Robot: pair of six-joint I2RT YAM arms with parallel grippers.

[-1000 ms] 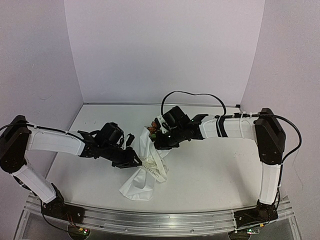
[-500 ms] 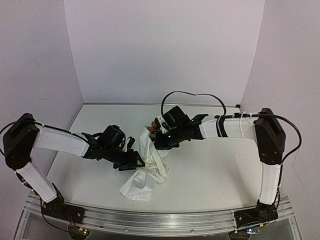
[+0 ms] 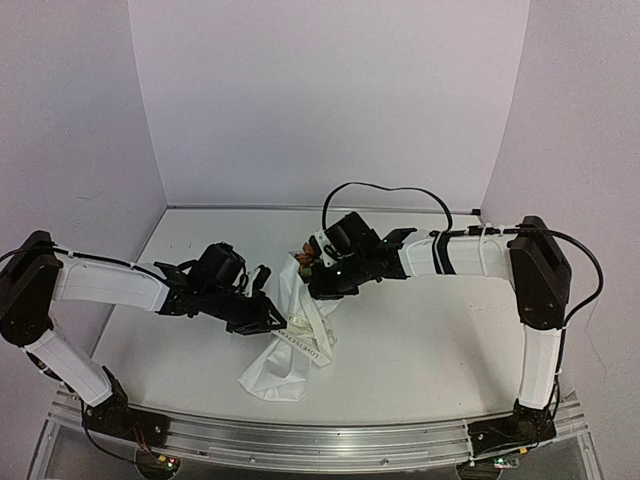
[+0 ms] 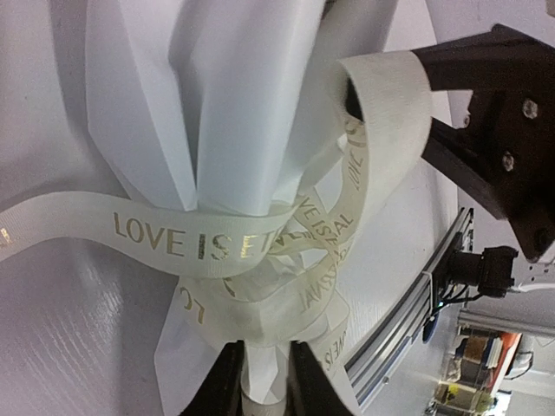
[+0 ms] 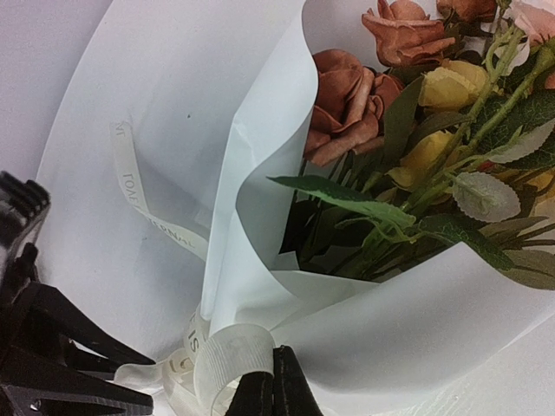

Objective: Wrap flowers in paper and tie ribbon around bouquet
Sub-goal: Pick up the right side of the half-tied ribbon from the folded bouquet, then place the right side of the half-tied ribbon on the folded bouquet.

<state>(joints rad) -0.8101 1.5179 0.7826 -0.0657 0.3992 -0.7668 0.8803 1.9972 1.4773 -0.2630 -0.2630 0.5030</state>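
The bouquet lies on the table, its white paper (image 3: 275,370) cone pointing toward the near edge and the flowers (image 3: 305,255) at the far end. Orange and yellow blooms with green leaves (image 5: 373,95) show inside the paper's (image 5: 165,130) open rim. A cream ribbon (image 4: 173,236) printed with gold letters loops loosely round the cone's narrow waist (image 3: 305,340). My left gripper (image 3: 270,322) sits on the cone's left side; its fingers (image 4: 227,381) pinch a strand of ribbon (image 4: 264,386). My right gripper (image 3: 318,292) is shut on a curled ribbon loop (image 5: 227,355), jaws pressed together (image 5: 272,373).
An aluminium rail (image 3: 320,440) runs along the table's near edge, close below the cone's tip. Lilac walls close in the back and both sides. A black cable (image 3: 380,188) arcs above the right arm. The left gripper's body (image 5: 35,364) sits close beside the right fingers.
The left gripper edged right toward the bouquet, its jaws widening, then came back slightly with the jaws closed on the ribbon strand. The right arm and bouquet held still.
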